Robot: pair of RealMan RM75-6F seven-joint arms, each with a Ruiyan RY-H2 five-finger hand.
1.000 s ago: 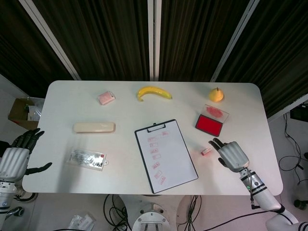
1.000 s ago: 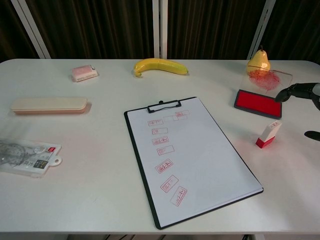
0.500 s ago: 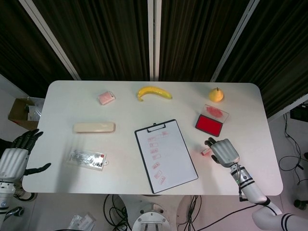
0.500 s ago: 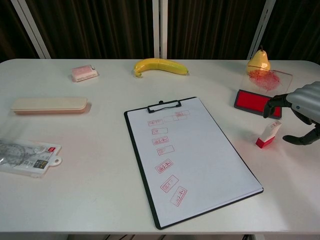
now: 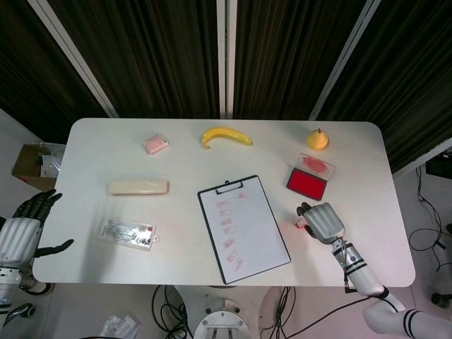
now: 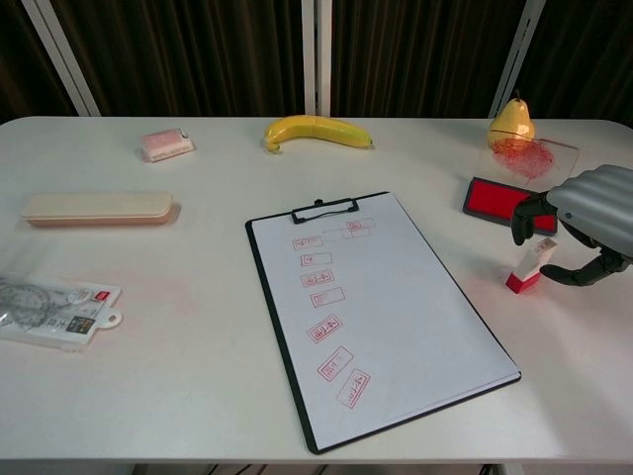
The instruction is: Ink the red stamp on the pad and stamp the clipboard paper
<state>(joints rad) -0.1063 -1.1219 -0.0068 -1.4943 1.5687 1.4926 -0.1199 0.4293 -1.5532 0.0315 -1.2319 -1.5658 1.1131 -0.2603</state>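
Observation:
The red stamp stands upright on the table, white body on a red base, just right of the clipboard; the paper carries several red imprints. My right hand arches over the stamp, fingers behind it and thumb to its right, with gaps still showing. In the head view the right hand hides part of the stamp. The red ink pad lies open just behind. My left hand hangs off the table's left edge, fingers spread, holding nothing.
The pad's clear lid and a pear sit at the back right. A banana and pink eraser lie along the back. A beige pencil case and a ruler pack are on the left.
My right hand has moved left from the table's right side until it arches over the stamp. The stamp, the pad and the left hand have stayed put.

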